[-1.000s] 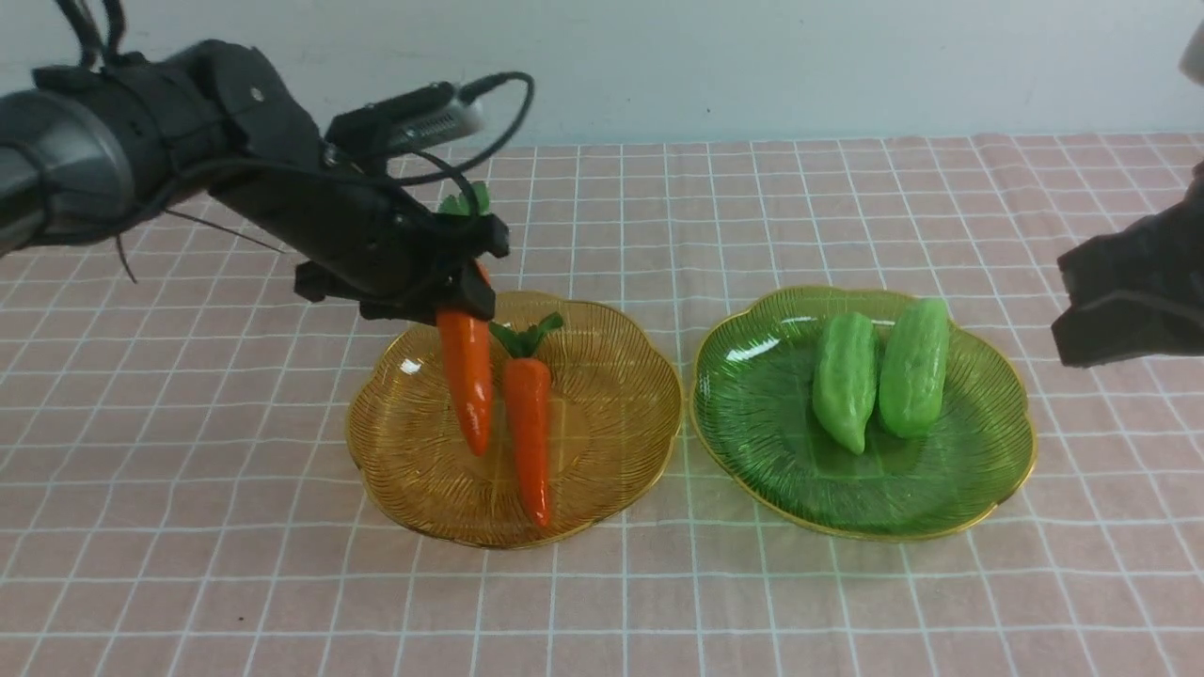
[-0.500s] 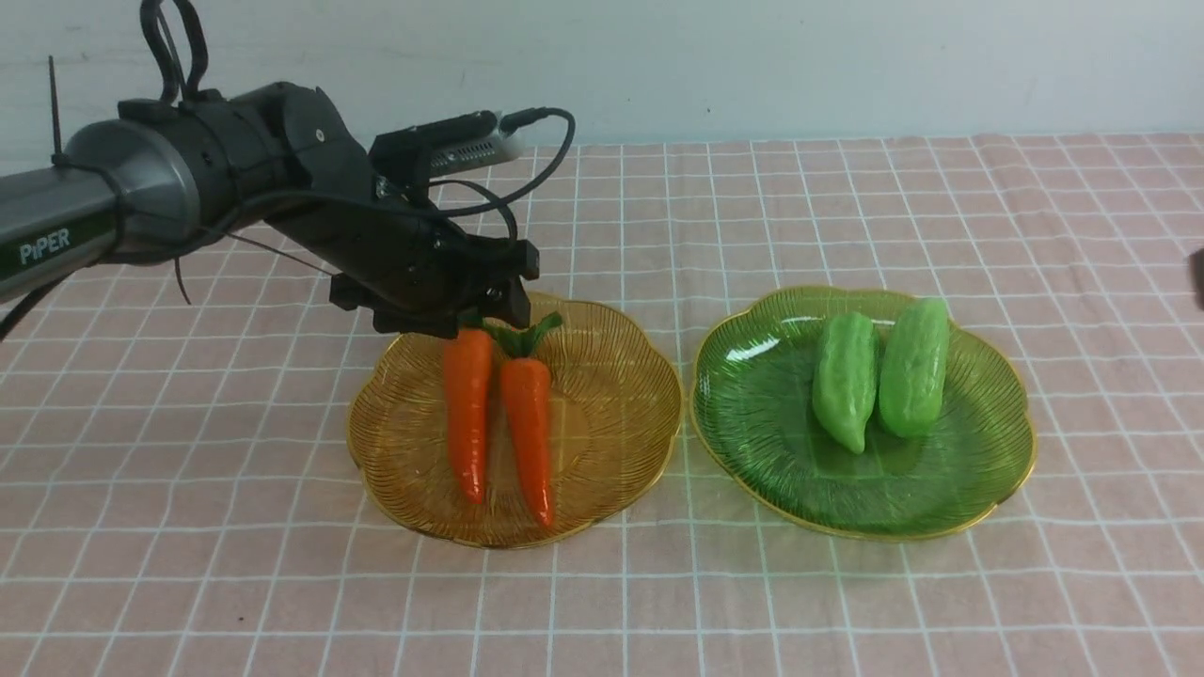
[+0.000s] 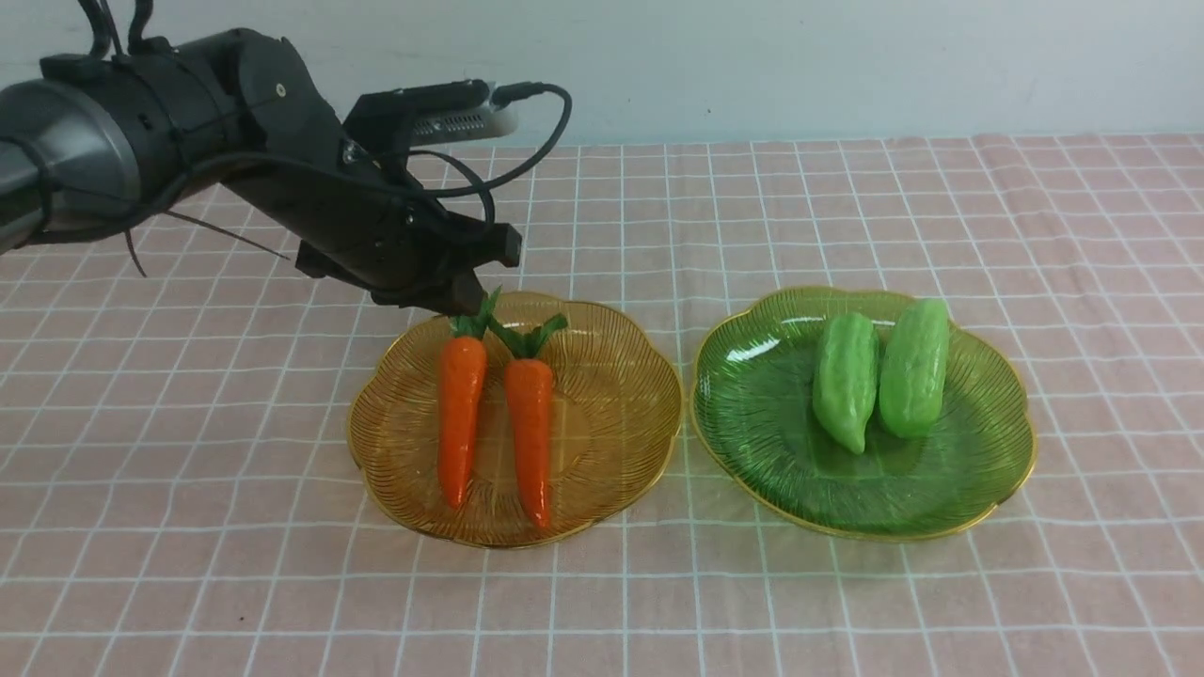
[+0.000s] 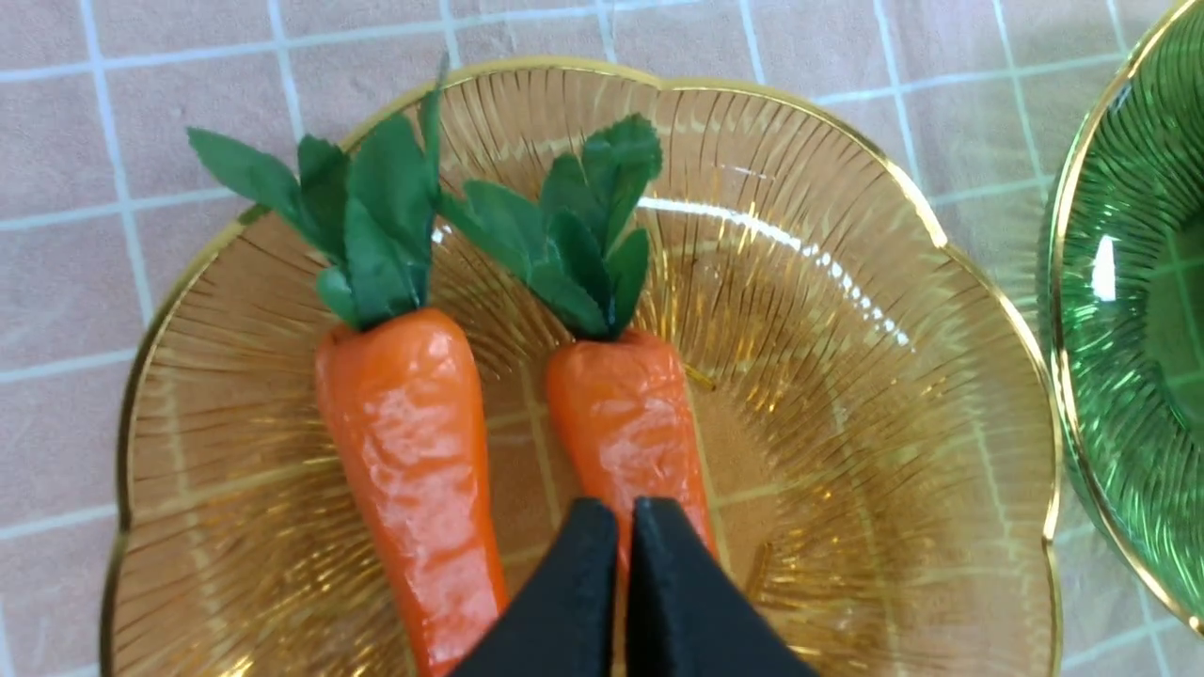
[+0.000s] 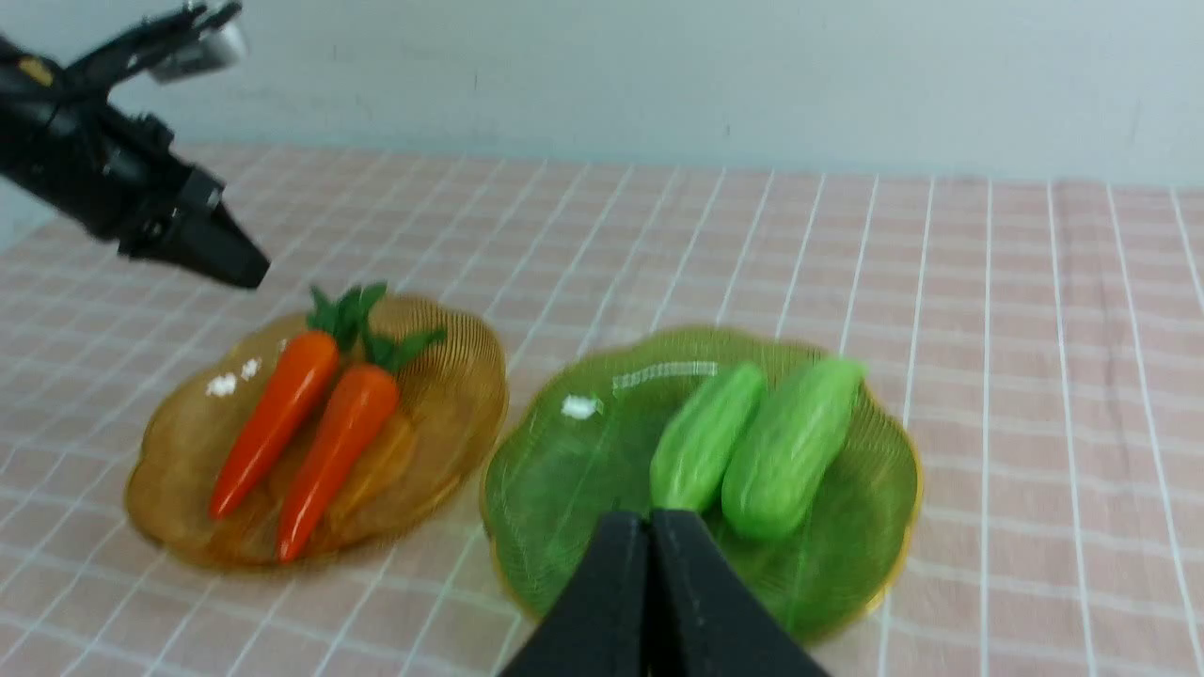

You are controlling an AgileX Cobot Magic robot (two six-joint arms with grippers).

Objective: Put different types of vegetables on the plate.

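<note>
carrots [image 3: 461, 423] on amber plate [image 3: 621, 414], gourds [image 3: 847, 381] on green plate [image 3: 752, 414]; my left gripper [image 4: 621, 517] and right gripper [image 5: 649, 527] were clenched empty.

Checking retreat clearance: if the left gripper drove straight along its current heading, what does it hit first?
Likely the carrot nearer the green plate: in the left wrist view the shut left gripper lines up with its body. Depth is unclear; the amber plate lies beneath.
</note>
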